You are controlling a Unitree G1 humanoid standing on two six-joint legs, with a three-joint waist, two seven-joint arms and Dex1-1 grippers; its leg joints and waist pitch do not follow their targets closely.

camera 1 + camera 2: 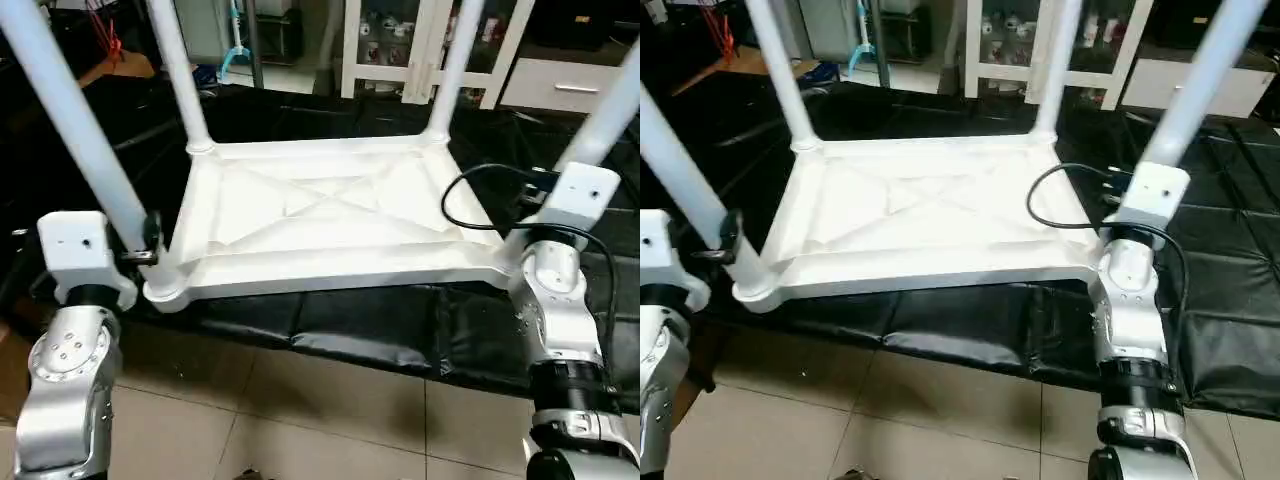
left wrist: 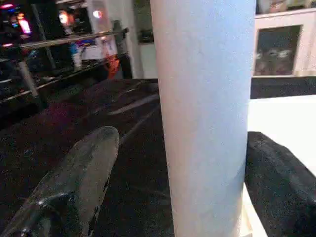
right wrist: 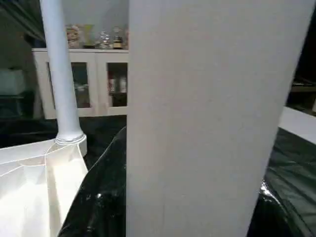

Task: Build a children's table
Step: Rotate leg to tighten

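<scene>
The table top lies upside down on a black mat, ribbed underside up, with all four legs standing in its corner sockets and rising out of the head views. At the left, the left gripper sits at the base of the near-left leg, just above that corner socket; a black finger shows against the leg's side. In the left wrist view this leg stands between the two fingers, the right-hand one close to it and the other well apart, so the claw is wide open around the leg and not gripping it. Further back stand the far-left leg and the far-right leg, each seated in its socket. Behind them is a white cabinet with glass doors, and to its right a white drawer unit. At the right, the right gripper is at the near-right leg, low down by the corner; a black cable loops from the wrist over the top. In the right wrist view that leg sits close between dark fingers, the claw closed in around it. Tiled floor shows nearest the robot.
</scene>
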